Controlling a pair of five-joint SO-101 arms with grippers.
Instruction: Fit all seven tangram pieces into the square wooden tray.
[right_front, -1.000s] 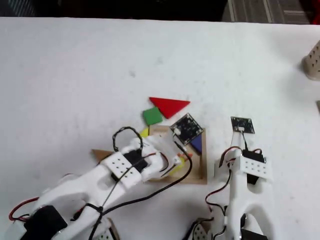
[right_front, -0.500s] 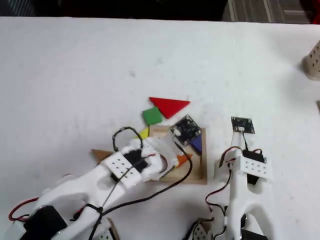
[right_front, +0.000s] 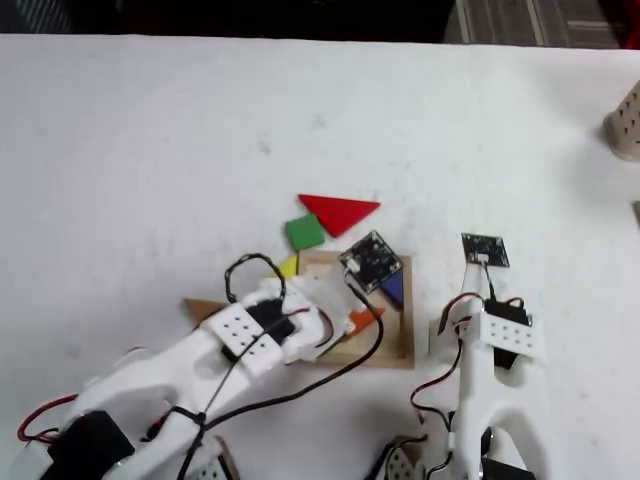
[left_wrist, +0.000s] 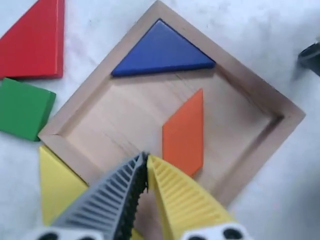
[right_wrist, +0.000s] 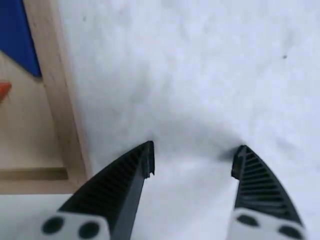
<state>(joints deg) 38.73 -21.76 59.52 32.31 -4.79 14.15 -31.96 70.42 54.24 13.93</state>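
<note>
Tray (right_front: 408, 325) low centre of the high view, holding a blue triangle (left_wrist: 162, 50) in one corner and an orange parallelogram (left_wrist: 183, 132) loose mid-floor. Left gripper (left_wrist: 146, 160) over the tray, pressed together and empty just beside the parallelogram, likely set for nudging. Right gripper (right_wrist: 195, 152) spread over bare table (right_wrist: 200, 75) beside the tray, keeping clear.

White counter (right_front: 150, 150) — on it the square wooden tray (right_front: 407, 330), and just beside it a red triangle (right_front: 338, 213), green square (right_front: 305, 232) and yellow piece (right_front: 289, 266).
</note>
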